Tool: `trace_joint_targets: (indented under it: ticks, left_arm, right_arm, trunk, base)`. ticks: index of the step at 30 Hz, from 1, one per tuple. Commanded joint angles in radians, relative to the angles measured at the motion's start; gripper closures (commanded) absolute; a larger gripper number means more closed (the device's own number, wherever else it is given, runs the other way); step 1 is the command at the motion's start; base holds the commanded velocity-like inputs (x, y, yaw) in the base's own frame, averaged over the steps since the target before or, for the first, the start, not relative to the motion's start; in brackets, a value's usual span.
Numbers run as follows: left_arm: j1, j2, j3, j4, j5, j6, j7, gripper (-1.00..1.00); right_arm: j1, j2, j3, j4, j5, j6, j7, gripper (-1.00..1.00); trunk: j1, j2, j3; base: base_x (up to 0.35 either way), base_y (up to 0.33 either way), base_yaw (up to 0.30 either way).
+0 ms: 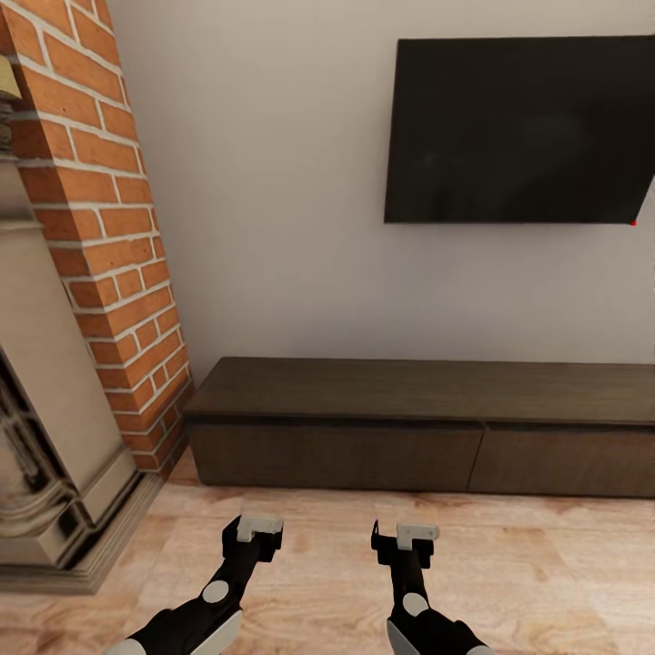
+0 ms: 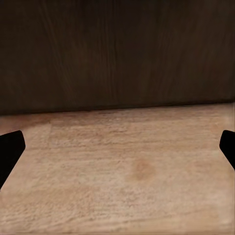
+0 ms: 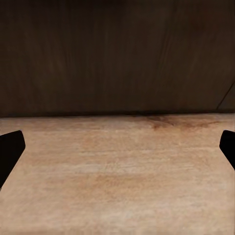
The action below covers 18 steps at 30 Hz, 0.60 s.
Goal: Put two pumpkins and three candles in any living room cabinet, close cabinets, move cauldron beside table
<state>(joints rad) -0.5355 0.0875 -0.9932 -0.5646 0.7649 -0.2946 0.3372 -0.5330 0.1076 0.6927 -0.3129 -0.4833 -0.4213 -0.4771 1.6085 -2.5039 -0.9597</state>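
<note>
Head view: cabinet (image 1: 418, 428) is seen against the pale wall, its long axis running side to side, its flat drawer fronts facing the robot and shut flush. A dark television (image 1: 518, 132) is mounted on the wall above it; a brick column (image 1: 100, 227) and a fireplace (image 1: 45, 437) stand at its left end. Both arms are held low over the wooden floor (image 1: 546, 582), short of the cabinet. The left gripper (image 1: 257, 530) and right gripper (image 1: 405, 537) touch nothing; jaw spread cannot be judged from this angle.

Left wrist view: the two fingertips (image 2: 10, 149) are seen at opposite edges, so the jaws are spread wide and empty. The cabinet front (image 2: 117, 54) is directly ahead, above bare floor.

Right wrist view: the fingertips (image 3: 11, 149) are likewise far apart, nothing between them. The cabinet front (image 3: 117, 54) is faced, with a drawer seam (image 3: 226, 95) at one side.
</note>
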Motion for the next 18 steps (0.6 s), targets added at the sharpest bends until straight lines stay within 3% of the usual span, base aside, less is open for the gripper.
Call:
trace_joint_targets:
  ticks: [1,18]
  left_arm:
    - [-0.001,0.001,-0.008,-0.001,0.008,-0.004,0.007,-1.00]
    - [-0.001,0.001,-0.008,-0.001,0.008,0.010,0.003,-1.00]
  right_arm:
    - [-0.001,0.000,0.008,0.001,-0.009,-0.005,-0.005,-1.00]
    - [-0.002,0.000,0.009,0.001,-0.009,-0.005,-0.005,-1.00]
  trunk:
    - [-0.001,0.000,0.003]
    - [-0.008,0.004,0.069]
  base:
    - [-0.003,0.000,0.000]
    - [0.000,0.000,0.000]
